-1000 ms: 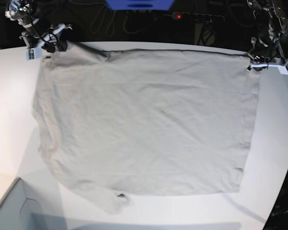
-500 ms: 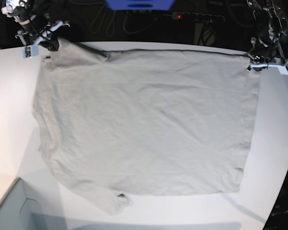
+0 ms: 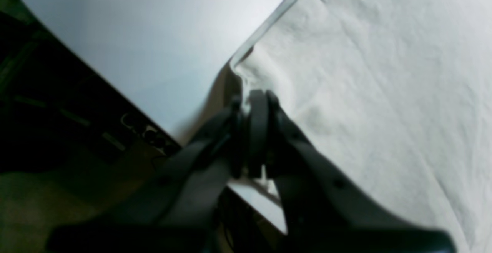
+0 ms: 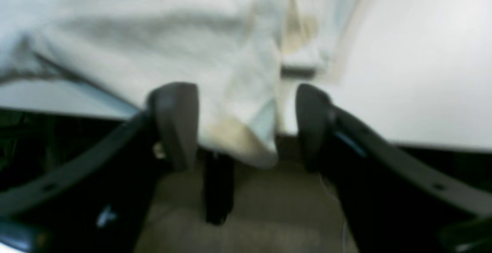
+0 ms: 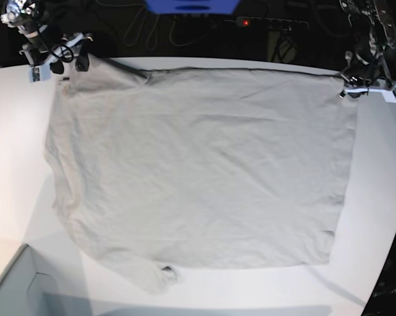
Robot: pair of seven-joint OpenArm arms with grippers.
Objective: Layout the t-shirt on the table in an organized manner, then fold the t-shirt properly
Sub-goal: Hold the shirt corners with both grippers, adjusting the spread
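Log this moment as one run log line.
shirt: spread flat on table | left end effector: shut on shirt corner | right end effector: open, straddling shirt's far edge

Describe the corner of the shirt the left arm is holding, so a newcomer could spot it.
Start from the white table and the t-shirt spread flat across it. Go to the shirt's far corner on the base view's right, by the table's curved edge. It alone is pinched in the shut left end effector; the right end effector is open.
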